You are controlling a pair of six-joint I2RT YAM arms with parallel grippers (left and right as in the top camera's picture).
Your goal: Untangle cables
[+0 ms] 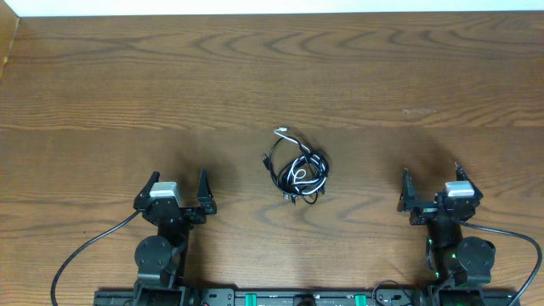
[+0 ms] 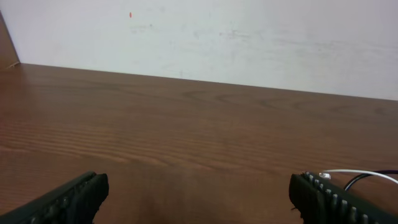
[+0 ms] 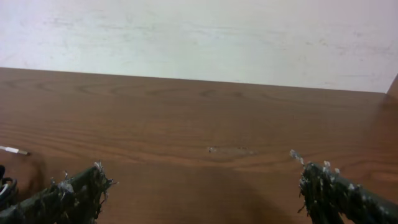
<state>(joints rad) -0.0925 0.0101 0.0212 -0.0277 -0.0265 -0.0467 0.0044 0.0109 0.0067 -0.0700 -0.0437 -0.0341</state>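
No readable text, label or number — seemingly none anywhere.

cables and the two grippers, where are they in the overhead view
cables (image 1: pixel 299 172): overhead view, middle of the bunch
left gripper (image 1: pixel 178 178): overhead view, midway between its fingers
right gripper (image 1: pixel 431 173): overhead view, midway between its fingers

Cables (image 1: pixel 299 171) too small overhead for a strand count, perhaps four; edge-cropped slivers in wrist views.
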